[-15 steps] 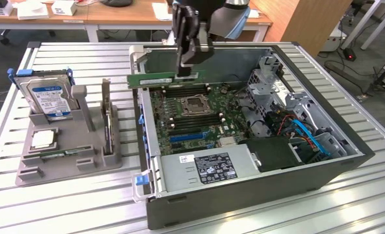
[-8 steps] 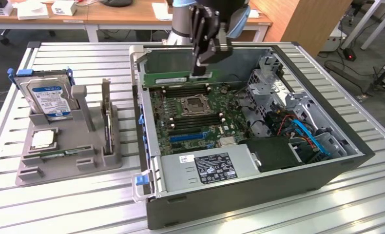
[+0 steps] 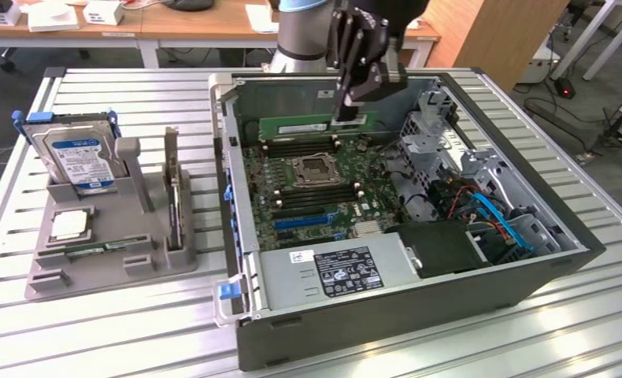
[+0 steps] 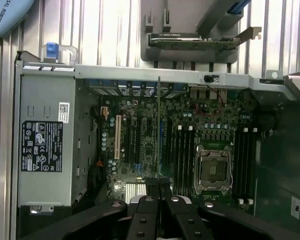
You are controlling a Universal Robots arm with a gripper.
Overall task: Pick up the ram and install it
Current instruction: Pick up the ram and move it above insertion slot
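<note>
Where claw [image 3: 345, 120] pinches ram [image 3: 301, 125] over mobo [image 3: 290, 201], ram partly hidden behind claw.

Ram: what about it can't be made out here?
- Exterior view: the gripper covers part of the ram; its print is too small to read.
- Wrist view: the ram is edge-on, so its faces are hidden.

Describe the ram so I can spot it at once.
Look at the open computer case. Above its motherboard, the black gripper pinches the ram: a long, thin green stick held on edge, unlike the dark slots beneath it.
</note>
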